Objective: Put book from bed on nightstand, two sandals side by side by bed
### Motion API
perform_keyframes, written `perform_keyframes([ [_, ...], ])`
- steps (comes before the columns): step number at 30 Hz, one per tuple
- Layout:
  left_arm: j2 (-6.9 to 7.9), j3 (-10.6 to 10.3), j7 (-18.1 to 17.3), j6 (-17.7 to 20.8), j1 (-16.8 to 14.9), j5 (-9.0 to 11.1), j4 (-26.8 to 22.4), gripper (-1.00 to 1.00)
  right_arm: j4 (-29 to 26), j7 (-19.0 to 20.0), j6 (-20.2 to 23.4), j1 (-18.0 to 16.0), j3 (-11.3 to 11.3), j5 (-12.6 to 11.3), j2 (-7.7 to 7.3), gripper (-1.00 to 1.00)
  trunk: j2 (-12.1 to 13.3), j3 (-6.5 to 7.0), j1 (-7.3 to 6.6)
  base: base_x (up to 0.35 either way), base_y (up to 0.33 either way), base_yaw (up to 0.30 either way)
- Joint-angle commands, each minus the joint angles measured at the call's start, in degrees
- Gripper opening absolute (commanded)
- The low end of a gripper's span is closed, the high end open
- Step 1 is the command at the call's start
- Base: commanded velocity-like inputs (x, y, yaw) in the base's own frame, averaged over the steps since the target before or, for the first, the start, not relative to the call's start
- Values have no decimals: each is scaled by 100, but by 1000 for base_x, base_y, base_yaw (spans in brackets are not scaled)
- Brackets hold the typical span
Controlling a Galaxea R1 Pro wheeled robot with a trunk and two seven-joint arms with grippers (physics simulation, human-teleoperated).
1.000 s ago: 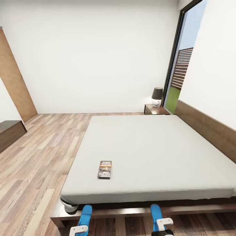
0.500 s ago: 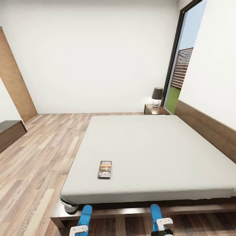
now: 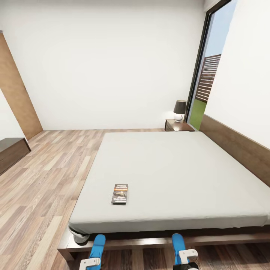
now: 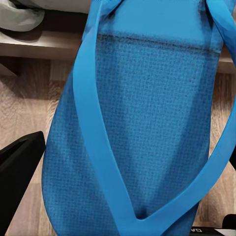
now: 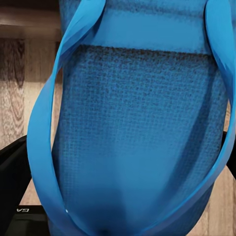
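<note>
Bed (image 3: 176, 176): grey mattress on a dark frame, spanning the wooden floor (image 3: 45, 180). Nightstand (image 3: 178, 125) at the far headboard corner, lamp (image 3: 179, 110) on top. Book (image 3: 120, 193) lies flat on the mattress near the foot edge. Left sandal (image 3: 98, 245) and right sandal (image 3: 178, 243) are held up beside the bed's near long side, one in each pincer. Left pincer (image 4: 123, 206) clamped on its sandal; right pincer (image 5: 123, 211) likewise.

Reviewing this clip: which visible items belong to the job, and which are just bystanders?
Job items:
- dark orange-banded paperback book
- grey-mattress wooden-framed bed
- reddish-brown wooden nightstand
- bright blue sandal at left gripper
- bright blue sandal at right gripper

Bystanders:
- dark-shaded table lamp
- long low dark bench
</note>
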Motion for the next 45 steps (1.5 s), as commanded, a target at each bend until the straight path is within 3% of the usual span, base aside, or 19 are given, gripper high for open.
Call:
perform_keyframes([
  [1,3,-54,41,-23,-5,48,7,-100,-10,-34,41,-2,45,7,-1,-100,-6,-8,1,0,0,0],
  [19,3,-54,41,-22,-7,48,7,-100,-8,-34,41,-2,47,10,1,-100,-6,-8,1,-2,0,0],
  [30,3,-54,41,-22,-5,48,7,-100,-10,-34,41,-2,46,9,0,-100,-6,-8,1,-195,8,0],
  [45,3,-54,41,-24,-6,48,7,-100,-10,-34,41,-2,47,10,0,-100,-6,-8,1,-24,3,0],
])
